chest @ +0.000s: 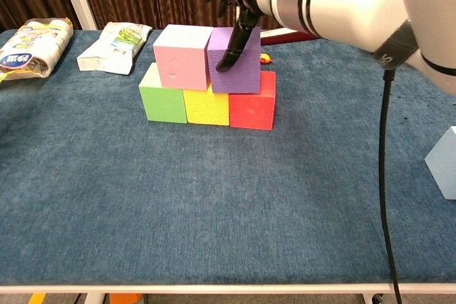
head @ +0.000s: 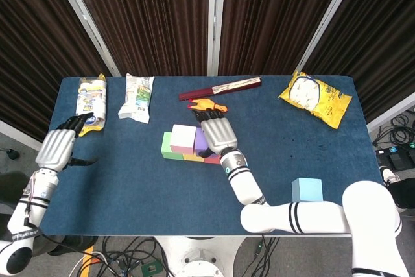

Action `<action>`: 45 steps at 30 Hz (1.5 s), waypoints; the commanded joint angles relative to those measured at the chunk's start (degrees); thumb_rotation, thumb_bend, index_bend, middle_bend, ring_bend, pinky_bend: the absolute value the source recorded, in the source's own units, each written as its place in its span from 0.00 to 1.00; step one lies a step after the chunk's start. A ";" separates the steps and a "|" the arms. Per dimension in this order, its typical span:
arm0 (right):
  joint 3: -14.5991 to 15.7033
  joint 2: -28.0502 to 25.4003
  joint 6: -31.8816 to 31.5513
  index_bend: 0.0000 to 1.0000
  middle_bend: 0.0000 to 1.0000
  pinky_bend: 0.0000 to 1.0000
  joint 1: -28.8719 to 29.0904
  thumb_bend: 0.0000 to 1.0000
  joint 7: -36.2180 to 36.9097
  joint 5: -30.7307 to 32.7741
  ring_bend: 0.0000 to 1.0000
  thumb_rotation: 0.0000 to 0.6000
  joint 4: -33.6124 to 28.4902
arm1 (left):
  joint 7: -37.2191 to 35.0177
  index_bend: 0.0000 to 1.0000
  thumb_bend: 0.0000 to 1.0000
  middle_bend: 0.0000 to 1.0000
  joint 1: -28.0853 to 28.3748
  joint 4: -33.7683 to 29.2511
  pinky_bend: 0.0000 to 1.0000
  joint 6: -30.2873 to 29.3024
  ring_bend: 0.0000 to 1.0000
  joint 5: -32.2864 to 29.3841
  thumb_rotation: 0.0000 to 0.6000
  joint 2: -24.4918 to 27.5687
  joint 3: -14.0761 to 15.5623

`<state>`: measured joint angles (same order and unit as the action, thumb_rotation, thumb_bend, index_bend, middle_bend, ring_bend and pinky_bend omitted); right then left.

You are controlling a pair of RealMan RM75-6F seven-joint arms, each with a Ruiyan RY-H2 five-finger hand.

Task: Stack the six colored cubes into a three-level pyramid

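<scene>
Near right, the light blue cube (head: 307,190) sits alone on the tabletop (chest: 214,204), well apart from the stack; not yet placed.

Mid-table: base row green cube (chest: 163,97), yellow cube (chest: 207,107), red cube (chest: 252,104), touching side by side. On top, the pink cube (chest: 182,57) and purple cube (chest: 235,62), touching each other.

Our right robot hand (chest: 239,5) drapes over the purple cube, one finger down its near face, the rest over the far side. We judge it is letting go of the cube, which rests on the stack.

We judge the step is seating purple. Keep it flush against pink, centred over the yellow/red seam, then lift fingers straight up so nothing drags.

Room: open tabletop near and right for the reach to light blue. Far side is tighter: a small orange toy (head: 207,104) and a dark red stick (head: 220,88) sit just behind the stack.

Our left robot hand (head: 57,148) hovers at the left edge, fingers loosely apart, holding nothing.
</scene>
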<state>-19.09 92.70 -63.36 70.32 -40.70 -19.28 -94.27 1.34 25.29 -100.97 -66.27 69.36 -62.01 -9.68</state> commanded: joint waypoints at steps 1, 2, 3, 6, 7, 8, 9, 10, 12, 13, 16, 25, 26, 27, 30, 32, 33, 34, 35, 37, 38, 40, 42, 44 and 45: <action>-0.17 0.19 0.15 0.00 0.12 0.02 0.22 0.01 -0.35 0.17 0.00 1.00 0.32 | -0.07 0.10 0.02 0.12 -0.12 0.01 0.26 -0.12 0.10 0.08 1.00 0.01 0.02; -0.17 0.28 0.08 0.00 0.12 0.02 0.26 0.01 -0.47 0.12 0.00 1.00 0.46 | -0.13 0.10 0.02 0.12 -0.16 0.03 0.26 -0.18 0.10 0.11 1.00 -0.02 0.01; -0.15 0.42 0.07 0.00 0.12 0.02 0.29 0.01 -0.57 0.05 0.00 1.00 0.66 | -0.21 0.10 0.02 0.12 -0.15 0.08 0.26 -0.15 0.10 0.10 1.00 -0.08 -0.02; -0.27 0.70 0.32 0.00 0.12 0.02 0.32 0.01 -0.65 0.22 0.00 1.00 1.10 | -0.28 0.10 0.02 0.12 -0.20 0.18 0.26 -0.13 0.10 0.16 1.00 -0.09 0.00; -0.31 0.72 0.43 0.00 0.12 0.02 0.33 0.01 -0.68 0.23 0.00 1.00 1.18 | -0.32 0.10 0.02 0.12 -0.24 0.18 0.26 -0.14 0.10 0.19 1.00 -0.09 0.01; -0.32 0.69 0.52 0.00 0.12 0.02 0.30 0.01 -0.68 0.16 0.00 1.00 1.13 | -0.35 0.10 0.02 0.12 -0.27 0.18 0.26 -0.18 0.10 0.22 1.00 -0.07 0.01; -0.26 0.53 0.71 0.00 0.12 0.02 0.18 0.01 -0.62 -0.07 0.00 1.00 0.89 | -0.39 0.10 0.02 0.12 -0.32 0.20 0.26 -0.23 0.10 0.27 1.00 -0.07 0.01; -0.20 0.26 0.96 0.00 0.12 0.02 0.04 0.02 -0.52 -0.26 0.00 1.00 0.58 | -0.39 0.10 0.02 0.12 -0.36 0.20 0.26 -0.25 0.10 0.28 1.00 -0.07 0.03; -0.08 -0.79 1.57 0.00 0.12 0.01 -0.54 0.02 -0.01 -0.89 0.00 1.00 -0.69 | -0.25 0.10 0.02 0.12 -0.39 0.18 0.26 -0.18 0.10 0.27 1.00 0.00 0.09; 0.10 -1.44 1.84 0.00 0.12 0.01 -0.87 0.02 0.22 -1.39 0.00 1.00 -1.46 | -0.23 0.10 0.02 0.12 -0.37 0.17 0.26 -0.10 0.10 0.26 1.00 0.01 0.10; 0.69 -4.39 2.70 0.00 0.12 0.01 -2.48 0.02 1.60 -3.67 0.00 1.00 -4.89 | -0.20 0.10 0.02 0.12 -0.48 0.05 0.26 -0.24 0.10 0.39 1.00 0.04 0.13; 4.36 -17.25 3.91 0.00 0.12 0.00 -9.77 0.02 7.00 -14.20 0.00 1.00 -14.60 | -0.28 0.10 0.02 0.12 -0.95 -0.48 0.26 -0.77 0.10 0.47 1.00 0.52 0.08; 4.73 -18.43 4.24 0.00 0.12 0.00 -10.38 0.02 7.49 -14.78 0.00 1.00 -14.95 | -0.22 0.10 0.02 0.12 -0.99 -0.66 0.26 -0.85 0.10 0.44 1.00 0.60 0.05; 5.15 -19.83 4.72 0.00 0.12 0.00 -11.06 0.02 8.12 -15.42 0.00 1.00 -15.14 | -0.12 0.10 0.02 0.12 -1.08 -0.83 0.26 -0.93 0.10 0.36 1.00 0.65 0.08; 5.95 -21.85 5.88 0.00 0.12 0.00 -12.16 0.02 9.53 -16.23 0.00 1.00 -13.89 | -0.01 0.10 0.02 0.12 -0.99 -0.73 0.26 -0.78 0.10 0.10 1.00 0.55 -0.05; 6.11 -21.91 7.01 0.00 0.12 0.00 -12.30 0.02 10.50 -16.00 0.00 1.00 -12.21 | 0.19 0.10 0.02 0.12 -0.94 -0.79 0.26 -0.83 0.10 -0.02 1.00 0.42 -0.14; 6.14 -21.62 7.98 0.00 0.12 0.00 -12.15 0.02 11.04 -15.63 0.00 1.00 -10.82 | 0.33 0.10 0.02 0.12 -0.86 -0.81 0.26 -0.82 0.10 -0.17 1.00 0.36 -0.26; 6.07 -21.22 8.72 0.00 0.12 0.00 -11.89 0.02 11.37 -15.34 0.00 1.00 -9.64 | 0.44 0.10 0.02 0.12 -0.81 -0.87 0.26 -0.82 0.10 -0.29 1.00 0.33 -0.34; 5.93 -20.47 9.70 0.00 0.12 0.00 -11.46 0.02 11.85 -15.05 0.00 1.00 -8.02 | 0.61 0.10 0.02 0.12 -0.76 -1.00 0.26 -0.81 0.10 -0.44 1.00 0.30 -0.42; 5.55 -19.16 11.19 0.00 0.12 0.00 -10.67 0.02 12.57 -14.78 0.00 1.00 -5.57 | 0.89 0.10 0.02 0.12 -0.83 -1.16 0.26 -0.93 0.10 -0.50 1.00 0.21 -0.36; 5.33 -18.40 11.89 0.00 0.11 0.00 -10.26 0.02 13.00 -14.83 0.00 1.00 -4.31 | 1.05 0.10 0.02 0.12 -0.81 -1.20 0.26 -0.96 0.10 -0.58 1.00 0.24 -0.40; 5.00 -16.77 13.70 0.00 0.11 0.00 -9.35 0.02 13.92 -15.18 0.00 1.00 -1.35 | 1.30 0.10 0.02 0.12 -0.77 -1.36 0.26 -0.84 0.10 -0.87 1.00 0.29 -0.43; 4.86 -15.53 14.78 0.00 0.11 0.00 -8.60 0.01 14.41 -15.61 0.00 1.00 1.18 | 1.47 0.10 0.02 0.12 -0.83 -1.43 0.26 -0.85 0.10 -1.20 1.00 0.31 -0.46; 4.88 -14.61 15.25 0.00 0.11 0.00 -8.12 0.01 14.63 -15.88 0.00 1.00 3.09 | 1.56 0.10 0.02 0.12 -0.92 -1.42 0.26 -0.86 0.10 -1.47 1.00 0.32 -0.43; 4.85 -13.99 15.60 0.00 0.11 0.00 -7.84 0.01 14.87 -15.90 0.00 1.00 4.22 | 1.60 0.10 0.02 0.12 -1.00 -1.38 0.26 -0.91 0.10 -1.62 1.00 0.31 -0.41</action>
<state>-14.06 77.43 -48.76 61.65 -26.51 -34.90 -91.71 2.91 24.35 -102.37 -67.14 67.81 -61.70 -10.11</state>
